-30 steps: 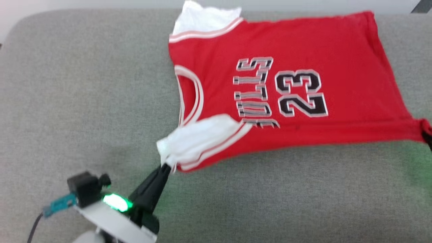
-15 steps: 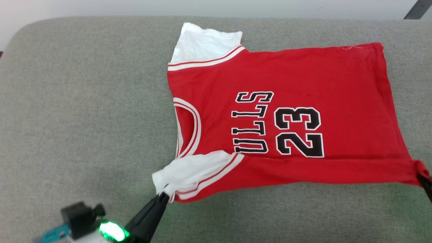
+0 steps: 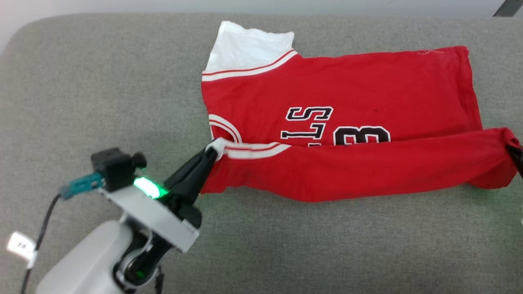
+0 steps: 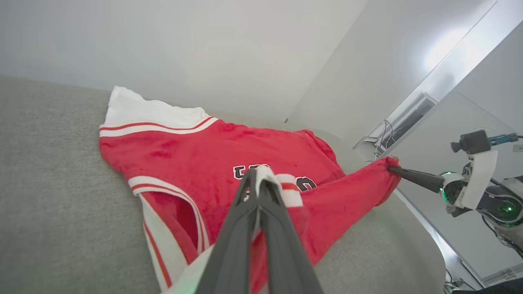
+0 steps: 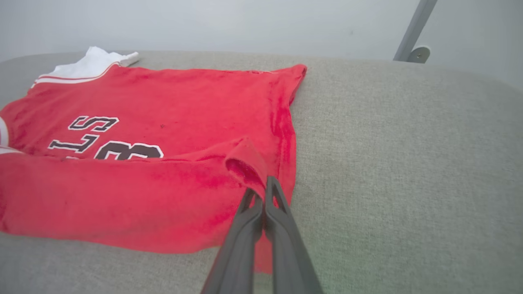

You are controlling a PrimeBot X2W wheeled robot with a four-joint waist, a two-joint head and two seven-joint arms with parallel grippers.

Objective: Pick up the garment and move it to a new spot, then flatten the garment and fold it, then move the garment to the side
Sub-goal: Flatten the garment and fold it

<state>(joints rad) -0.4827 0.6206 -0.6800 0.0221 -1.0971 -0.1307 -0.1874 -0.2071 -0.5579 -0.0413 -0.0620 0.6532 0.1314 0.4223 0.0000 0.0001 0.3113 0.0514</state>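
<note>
The garment [image 3: 347, 94], a red jersey with white sleeves and black lettering, lies on the grey cushion [image 3: 81, 94]. Its near long edge is lifted and rolled over toward the far side, covering the lower half of the lettering. My left gripper [image 3: 213, 150] is shut on the near white sleeve, also seen in the left wrist view [image 4: 258, 173]. At the right edge of the head view my right gripper [image 3: 514, 150] is shut on the near hem corner, seen close in the right wrist view [image 5: 261, 191]. The far white sleeve [image 3: 249, 45] lies flat.
The cushion's rounded back edge [image 3: 122, 18] meets a pale wall. A grey metal leg [image 5: 412, 28] stands behind the cushion at the right. Bare cushion [image 3: 327, 253] stretches in front of the garment and to its left.
Both grippers have carried the garment's near edge up and away from me, folding it over the number and lettering. The left arm has come further into the head view.
</note>
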